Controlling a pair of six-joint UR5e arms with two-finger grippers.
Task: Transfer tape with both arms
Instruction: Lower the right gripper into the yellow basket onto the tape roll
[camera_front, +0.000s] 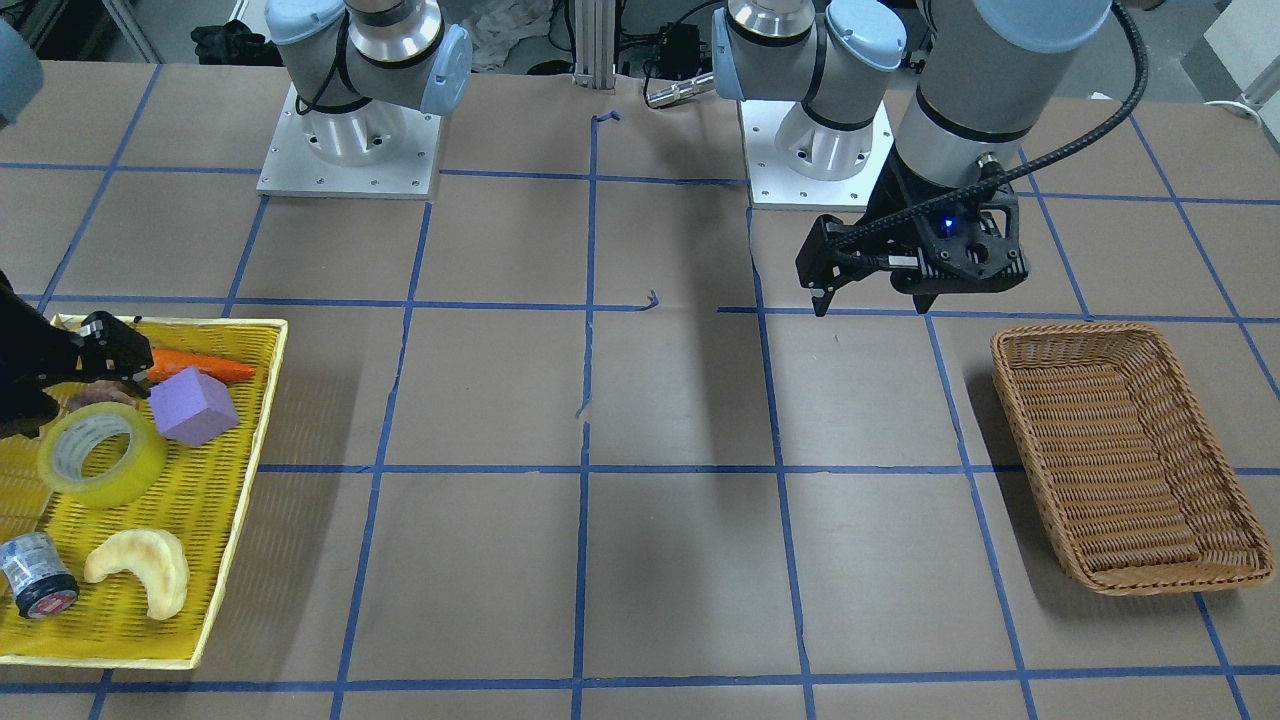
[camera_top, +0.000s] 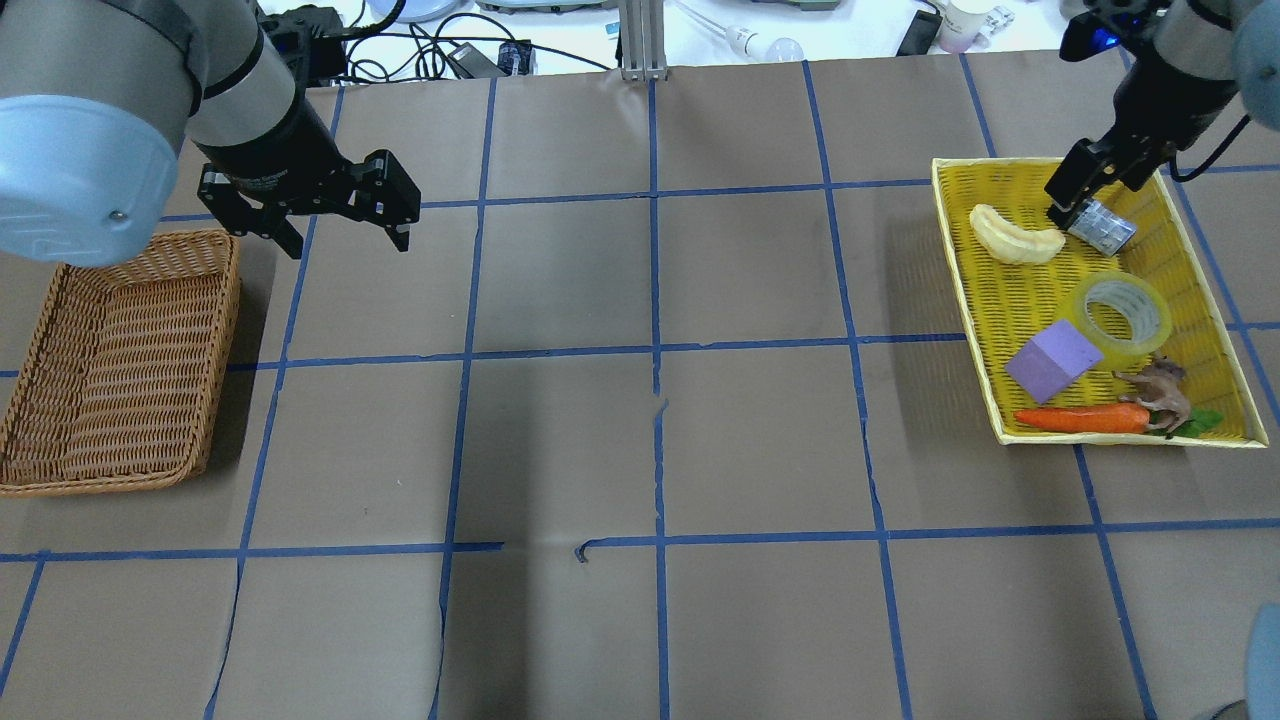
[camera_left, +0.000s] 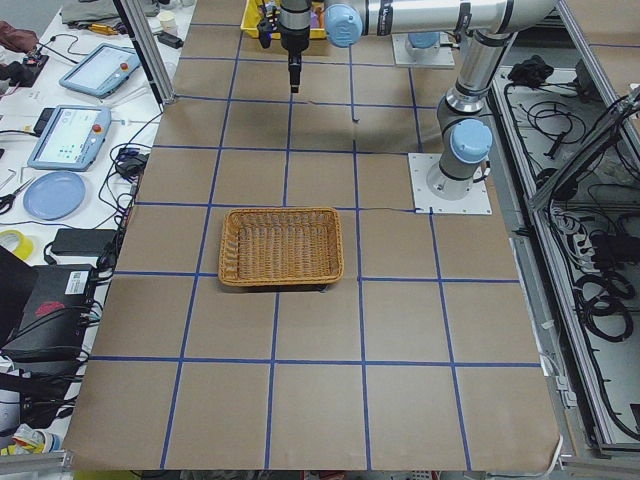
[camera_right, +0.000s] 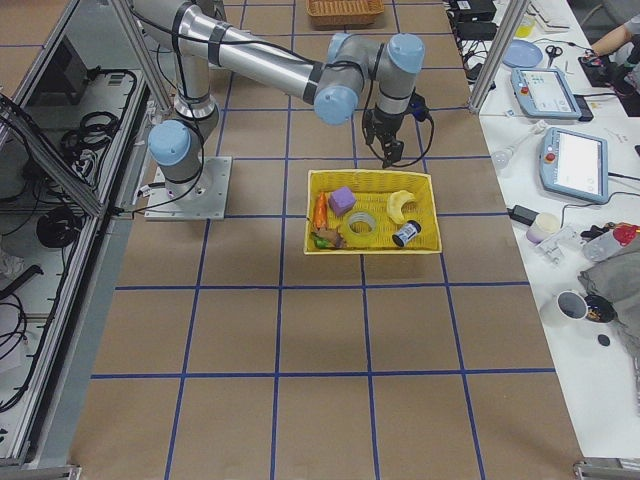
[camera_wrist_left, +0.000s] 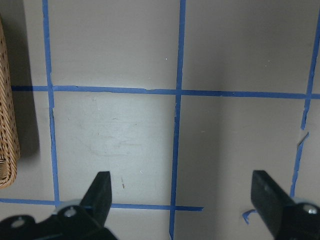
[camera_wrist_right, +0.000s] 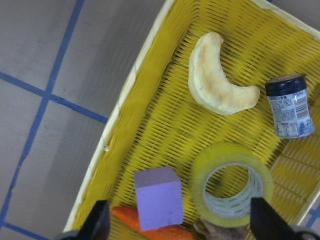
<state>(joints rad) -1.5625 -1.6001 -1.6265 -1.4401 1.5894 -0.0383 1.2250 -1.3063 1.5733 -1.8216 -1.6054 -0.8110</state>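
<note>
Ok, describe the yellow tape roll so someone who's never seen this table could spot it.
Find the yellow tray at the robot's right end of the table. The tape lies flat in it, next to the purple block. Unlike the smaller dark-lidded jar, it is a see-through yellow ring with a whitish core.

2 arms (camera_top: 250, 110), 2 baskets (camera_top: 225, 350), 1 roll (camera_top: 1120, 345), 5 other items (camera_top: 1052, 362).

My table (camera_top: 560, 280), papered brown and gridded in blue tape, is carrying a yellow mesh tray (camera_top: 1000, 290) toward my right end and a wicker basket (camera_top: 120, 360) toward my left, well apart. My arms' two base plates (camera_front: 290, 175) (camera_front: 775, 190) are sitting along my edge.
</note>
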